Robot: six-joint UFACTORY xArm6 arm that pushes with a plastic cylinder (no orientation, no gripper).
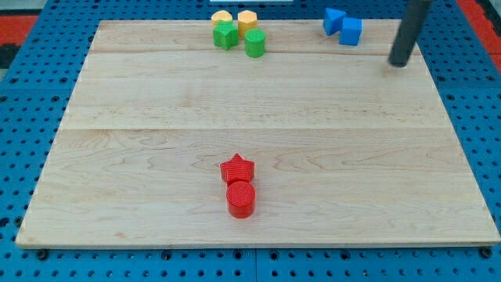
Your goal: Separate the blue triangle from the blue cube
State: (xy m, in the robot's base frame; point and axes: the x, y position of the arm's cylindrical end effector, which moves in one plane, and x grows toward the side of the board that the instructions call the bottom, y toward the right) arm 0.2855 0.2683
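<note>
The blue triangle (pixel 334 19) and the blue cube (pixel 351 31) sit touching each other at the view's top right, near the board's far edge. The triangle is to the upper left of the cube. My tip (pixel 399 62) is on the board to the right of the cube and a little lower in the view, about a block's width or more away, touching neither block. The dark rod rises from it out of the view's top.
Two yellow blocks (pixel 222 17) (pixel 247 19), a green star-like block (pixel 225 35) and a green cylinder (pixel 254 44) cluster at the top centre. A red star (pixel 237 168) and a red cylinder (pixel 241 198) sit together at the bottom centre. The wooden board (pixel 117 157) lies on blue pegboard.
</note>
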